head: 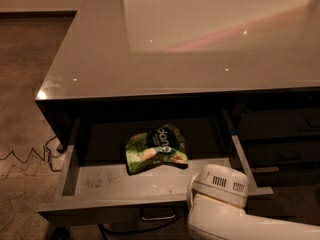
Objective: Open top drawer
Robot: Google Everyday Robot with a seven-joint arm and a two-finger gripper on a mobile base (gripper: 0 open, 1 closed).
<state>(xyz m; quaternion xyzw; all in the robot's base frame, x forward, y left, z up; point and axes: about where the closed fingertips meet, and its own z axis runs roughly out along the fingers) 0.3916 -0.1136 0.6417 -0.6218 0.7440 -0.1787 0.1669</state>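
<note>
The top drawer (pixel 107 178) stands pulled far out from under the grey counter, showing its light grey floor and side walls. Its small metal loop handle (pixel 157 215) shows below the front edge, with nothing on it. A green snack bag (pixel 156 147) lies in the drawer, near the middle. My white arm housing (pixel 218 193) sits over the drawer's front right corner. The gripper is hidden under or beyond that housing, at the bottom right.
The glossy grey countertop (pixel 175 44) spans the upper frame. Slimmer dark drawer fronts (pixel 280 129) are shut at the right. Black cables (pixel 30 156) lie on the carpet at the left, by the cabinet's corner.
</note>
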